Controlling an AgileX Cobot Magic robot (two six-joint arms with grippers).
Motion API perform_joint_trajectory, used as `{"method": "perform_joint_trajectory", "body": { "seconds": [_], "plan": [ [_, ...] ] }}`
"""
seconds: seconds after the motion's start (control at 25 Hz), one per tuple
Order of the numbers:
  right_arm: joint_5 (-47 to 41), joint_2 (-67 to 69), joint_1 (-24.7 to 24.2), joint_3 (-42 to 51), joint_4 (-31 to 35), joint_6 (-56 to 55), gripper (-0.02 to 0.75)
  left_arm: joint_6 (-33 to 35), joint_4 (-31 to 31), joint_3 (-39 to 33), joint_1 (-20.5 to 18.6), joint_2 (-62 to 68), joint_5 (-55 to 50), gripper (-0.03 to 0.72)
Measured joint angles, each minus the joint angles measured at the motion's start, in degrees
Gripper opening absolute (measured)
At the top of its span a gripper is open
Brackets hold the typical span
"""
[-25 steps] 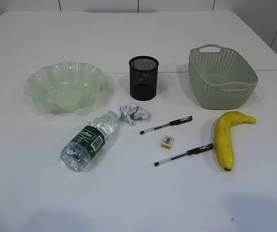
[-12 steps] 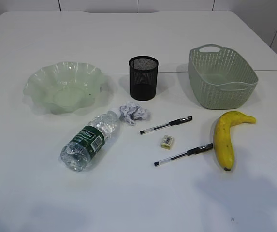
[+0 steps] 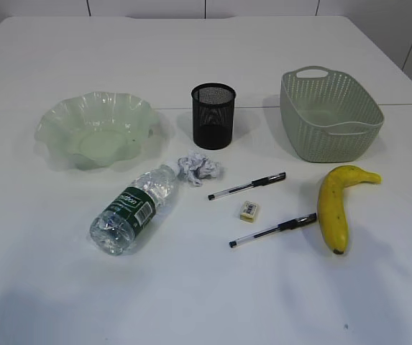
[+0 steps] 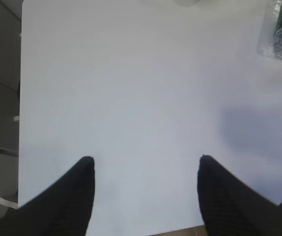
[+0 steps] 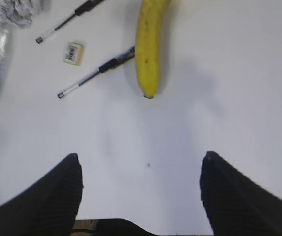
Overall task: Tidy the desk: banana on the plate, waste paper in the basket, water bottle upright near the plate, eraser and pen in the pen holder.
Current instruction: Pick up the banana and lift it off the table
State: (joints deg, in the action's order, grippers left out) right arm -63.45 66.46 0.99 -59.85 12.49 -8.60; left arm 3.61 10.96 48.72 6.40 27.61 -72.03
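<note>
Both grippers stand wide open and hold nothing: the left gripper (image 4: 145, 164) hangs over bare white table (image 3: 206, 302) near its front-left corner, and the right gripper (image 5: 141, 162) hangs over the table just in front of the yellow banana (image 5: 150, 44).

Nothing is tidied yet. The banana lies on the right, in front of the pale green plastic basket (image 3: 331, 115). The wavy green glass plate (image 3: 94, 129) is far at the left, empty. The clear water bottle with green label (image 3: 132, 208) lies on its side between the plate and the crumpled grey waste paper (image 3: 200, 167). Two clear pens with black caps (image 3: 247, 185) (image 3: 272, 230) lie with the small yellow eraser (image 3: 249, 210) between them, all in front of the black mesh pen holder (image 3: 213, 115).

I see some risks. One pen touches the banana's side, so a careless grasp on the banana may drag the pen or roll it away. The banana must travel across the whole table, over the pens and the bottle, and a low path could knock them. The bottle is round and may roll when I close on it. The eraser is thin and flat, so the fingers may slip over it.
</note>
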Motion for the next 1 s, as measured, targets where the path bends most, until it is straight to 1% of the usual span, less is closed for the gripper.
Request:
{"method": "perform_joint_trajectory", "body": {
  "seconds": [0.12,0.4,0.64,0.76,0.88,1.0],
  "plan": [
    [1.8,3.3,0.0,0.0,2.3,-0.1,0.554,0.0,0.0,0.1,0.0,1.7,-0.2,0.465],
    [5.2,11.4,0.0,-0.5,3.4,-0.1,0.554,-0.1,-0.4,0.2,0.0,2.3,-0.3,0.465],
    [7.0,18.2,0.0,-8.1,3.5,-0.1,0.554,-0.5,-0.8,0.2,0.0,2.3,-0.3,0.465],
    [7.0,19.4,0.0,-10.4,3.5,-0.1,0.554,-0.6,-0.8,0.3,0.0,2.3,-0.4,0.465],
    [7.2,19.6,0.0,-10.5,3.5,-0.1,0.554,-0.6,-0.8,0.3,0.0,2.3,-0.4,0.465],
    [9.7,19.7,0.0,-10.5,3.5,-0.1,0.554,-0.7,-0.8,0.3,0.0,2.3,-0.4,0.465]
  ]
}}
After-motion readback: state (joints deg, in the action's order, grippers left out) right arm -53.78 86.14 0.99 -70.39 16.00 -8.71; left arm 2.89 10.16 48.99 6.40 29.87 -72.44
